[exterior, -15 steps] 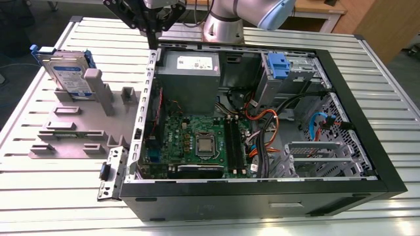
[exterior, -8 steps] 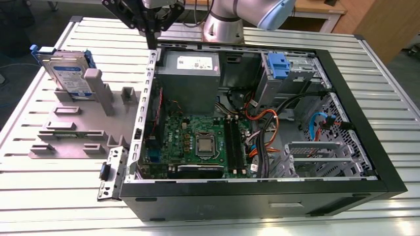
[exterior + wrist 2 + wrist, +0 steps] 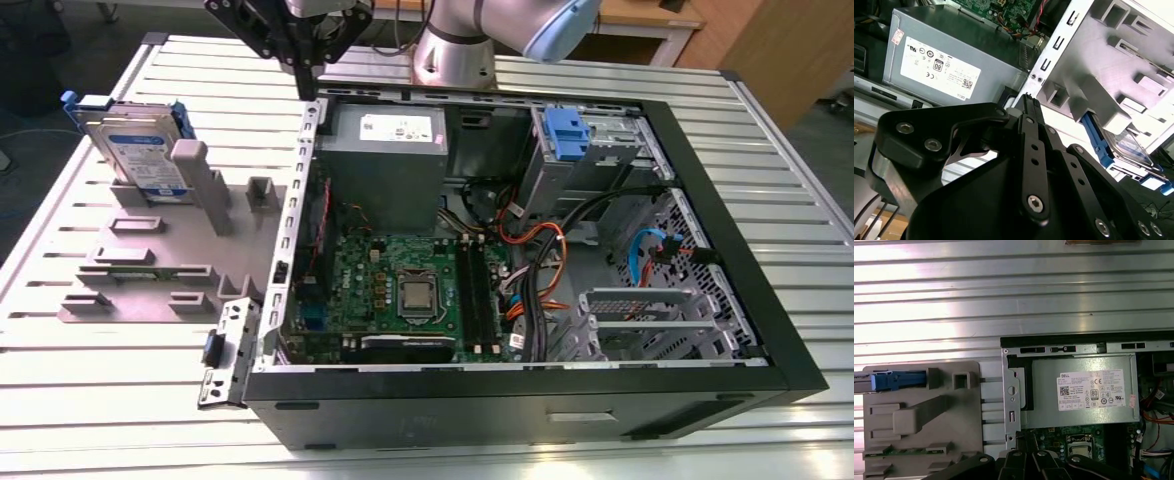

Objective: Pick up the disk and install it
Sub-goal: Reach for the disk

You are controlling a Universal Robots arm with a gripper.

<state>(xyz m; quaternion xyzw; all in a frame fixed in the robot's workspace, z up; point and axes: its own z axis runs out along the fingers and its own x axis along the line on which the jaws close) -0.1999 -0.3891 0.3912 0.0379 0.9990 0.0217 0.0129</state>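
- Hand (image 3: pixel 310 80) clenched, empty, hovering above computer case (image 3: pixel 534 405) wall.
- Disk (image 3: pixel 134 150) stands upright in holder (image 3: pixel 187 250) near a bench (image 3: pixel 134 400) corner; approaching clenched could topple it.

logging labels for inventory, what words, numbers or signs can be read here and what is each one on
White sticker on the grey power supply box: "DELL", with "80", "CE" and "UL" marks; fine rows too small to quote reliably.
Red-and-white sticker at that box's corner: unreadable.
Blue-and-white label on the disk: print too small.
Motherboard: markings too small.
No other text can be quoted with confidence.
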